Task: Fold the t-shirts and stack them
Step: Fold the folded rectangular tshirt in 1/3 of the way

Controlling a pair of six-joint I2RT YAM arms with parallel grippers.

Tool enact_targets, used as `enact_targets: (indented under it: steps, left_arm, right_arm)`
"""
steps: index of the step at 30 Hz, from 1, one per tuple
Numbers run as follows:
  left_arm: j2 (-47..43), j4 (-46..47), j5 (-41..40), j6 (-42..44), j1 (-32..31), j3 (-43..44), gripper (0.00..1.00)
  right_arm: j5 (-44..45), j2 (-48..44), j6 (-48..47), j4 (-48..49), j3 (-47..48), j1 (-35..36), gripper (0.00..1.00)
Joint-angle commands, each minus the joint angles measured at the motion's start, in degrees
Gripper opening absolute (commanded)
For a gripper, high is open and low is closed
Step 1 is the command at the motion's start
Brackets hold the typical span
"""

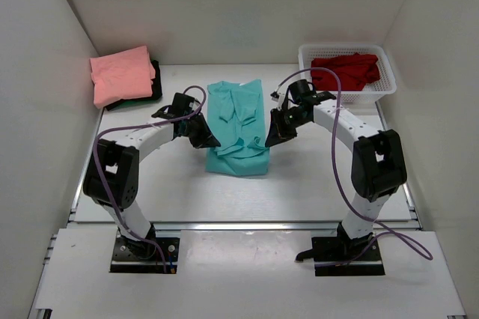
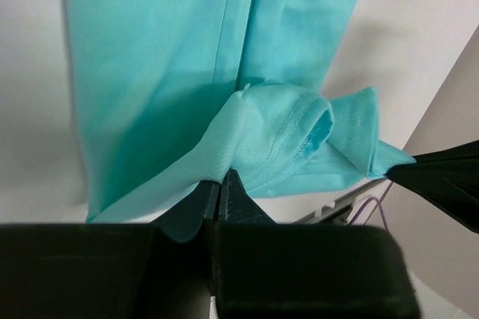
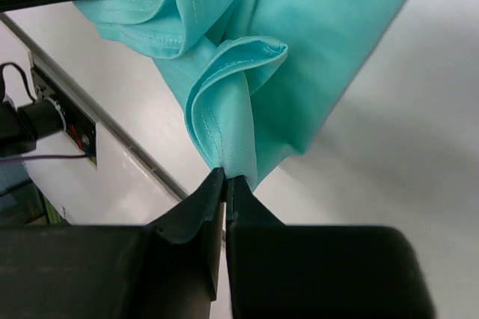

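The teal t-shirt (image 1: 238,120) lies as a long strip in the middle of the table, its near end doubled up. My left gripper (image 1: 212,141) is shut on that end's left corner, seen in the left wrist view (image 2: 223,177) pinching teal cloth (image 2: 150,72). My right gripper (image 1: 268,139) is shut on the right corner, a hemmed fold (image 3: 239,72) above its tips (image 3: 226,175). The salmon pink t-shirt (image 1: 120,73) lies folded on the very dark t-shirt (image 1: 153,91) at the far left. The red t-shirt (image 1: 344,70) lies crumpled in the basket.
The white mesh basket (image 1: 385,87) stands at the far right corner. White walls close in the table on the left, back and right. A metal rail (image 1: 247,225) runs along the table's near edge, in front of the arm bases.
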Motion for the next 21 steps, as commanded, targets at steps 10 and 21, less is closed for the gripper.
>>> enact_targets:
  steps: [10, 21]
  left_arm:
    - [4.6, -1.0, 0.2, 2.6, 7.4, 8.1, 0.09]
    - [12.2, 4.5, 2.0, 0.4, 8.7, 14.6, 0.27]
  right_arm:
    - [1.1, 12.8, -0.9, -3.2, 18.4, -2.7, 0.00]
    - [1.2, 23.7, 0.1, -2.4, 30.6, -4.6, 0.06]
